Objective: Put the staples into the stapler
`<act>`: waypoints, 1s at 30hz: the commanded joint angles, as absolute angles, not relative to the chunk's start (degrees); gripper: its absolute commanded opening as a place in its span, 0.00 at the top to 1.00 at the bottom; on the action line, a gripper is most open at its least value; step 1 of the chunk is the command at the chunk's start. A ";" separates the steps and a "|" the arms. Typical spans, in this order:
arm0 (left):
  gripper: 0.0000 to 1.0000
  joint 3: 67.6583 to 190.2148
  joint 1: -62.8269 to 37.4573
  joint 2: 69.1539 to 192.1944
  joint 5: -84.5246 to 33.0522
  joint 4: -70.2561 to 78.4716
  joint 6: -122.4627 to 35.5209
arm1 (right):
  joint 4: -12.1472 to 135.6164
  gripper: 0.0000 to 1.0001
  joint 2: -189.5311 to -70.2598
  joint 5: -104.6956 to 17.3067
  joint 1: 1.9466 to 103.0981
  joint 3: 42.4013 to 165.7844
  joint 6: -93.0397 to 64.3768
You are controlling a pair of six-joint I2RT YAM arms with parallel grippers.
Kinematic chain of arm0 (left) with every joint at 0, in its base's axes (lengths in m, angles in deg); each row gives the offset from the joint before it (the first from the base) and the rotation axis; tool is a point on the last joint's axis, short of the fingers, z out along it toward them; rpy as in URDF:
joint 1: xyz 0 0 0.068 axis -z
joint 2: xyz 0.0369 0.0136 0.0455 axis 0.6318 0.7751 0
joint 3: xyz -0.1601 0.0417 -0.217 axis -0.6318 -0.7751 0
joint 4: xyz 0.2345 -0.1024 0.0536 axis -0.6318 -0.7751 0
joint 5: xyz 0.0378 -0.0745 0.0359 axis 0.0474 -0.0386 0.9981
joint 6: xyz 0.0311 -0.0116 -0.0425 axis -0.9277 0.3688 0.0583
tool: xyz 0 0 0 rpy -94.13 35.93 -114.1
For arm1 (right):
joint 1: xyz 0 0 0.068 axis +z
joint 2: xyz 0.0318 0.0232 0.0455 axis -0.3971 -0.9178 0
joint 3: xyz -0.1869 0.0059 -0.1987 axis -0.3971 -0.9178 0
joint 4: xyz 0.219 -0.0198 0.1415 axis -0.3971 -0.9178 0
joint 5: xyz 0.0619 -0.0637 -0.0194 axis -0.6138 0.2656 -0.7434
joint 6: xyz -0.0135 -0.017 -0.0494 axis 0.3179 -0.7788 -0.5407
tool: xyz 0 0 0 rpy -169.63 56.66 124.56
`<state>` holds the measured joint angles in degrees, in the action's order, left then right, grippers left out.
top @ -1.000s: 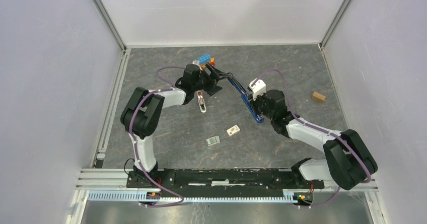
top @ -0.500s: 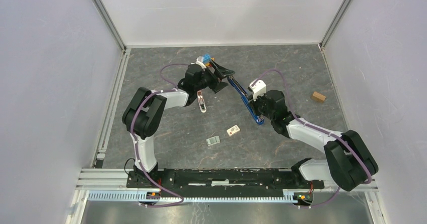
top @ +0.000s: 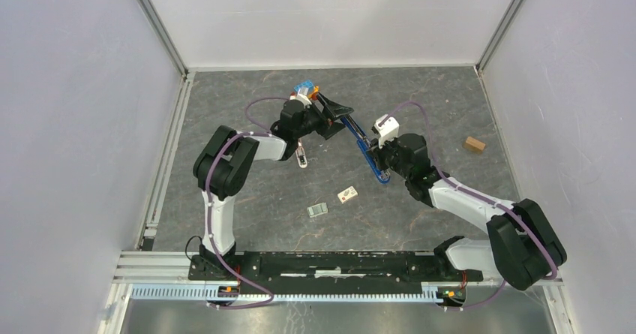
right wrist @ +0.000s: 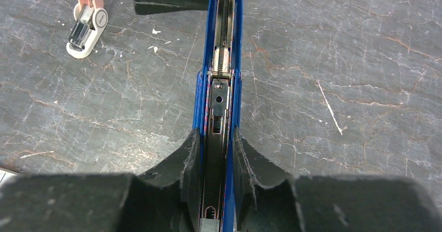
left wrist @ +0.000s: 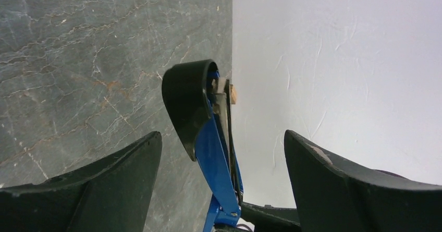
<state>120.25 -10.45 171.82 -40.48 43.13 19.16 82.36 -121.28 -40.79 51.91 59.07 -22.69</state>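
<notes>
stapler [top: 367,149]: we see it near the counter's middle, a little toward 3 o'clock, its long axis running from 11 to 5 o'clock in the top view.
stapler body: dark blue; in the right wrist view [right wrist: 219,81] the metal rail lies bare along the top with a spring showing in it.
right tool [top: 386,159]: clenched on the stapler's middle, both fingers [right wrist: 190,148] pressed against its blue sides.
left tool [top: 337,118]: released, jaws spread wide at the stapler's 11 o'clock end.
left wrist view: the stapler's rounded black end [left wrist: 186,94] stands between the two fingers [left wrist: 122,169] with a gap on each side.
counter [top: 247,199]: grey, stone-patterned.
toy car [top: 304,89]: blue-topped, at 12 o'clock, just beyond the left tool.
pink-handled item [top: 301,154]: on the counter at 9 o'clock of the stapler; we cannot tell what it is.
two small flat packets [top: 346,194]: at 6 o'clock of the middle, near each other.
wooden block [top: 473,144]: at 3 o'clock, near the right wall.
</notes>
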 commanded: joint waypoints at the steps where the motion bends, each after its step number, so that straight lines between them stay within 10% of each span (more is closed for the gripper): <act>1: 0.09 119.30 -10.25 175.07 -41.56 53.93 23.60 | 90.19 1.00 -119.64 -42.42 52.16 59.33 -21.47; 30: 0.67 121.81 -11.92 170.62 -40.99 43.00 3.93 | 84.95 1.00 -134.01 -44.56 52.20 64.36 -28.53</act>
<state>119.51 -11.61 175.71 -41.07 45.23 11.25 82.21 -132.58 -44.94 51.91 60.56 -26.07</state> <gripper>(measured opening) 0.410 0.283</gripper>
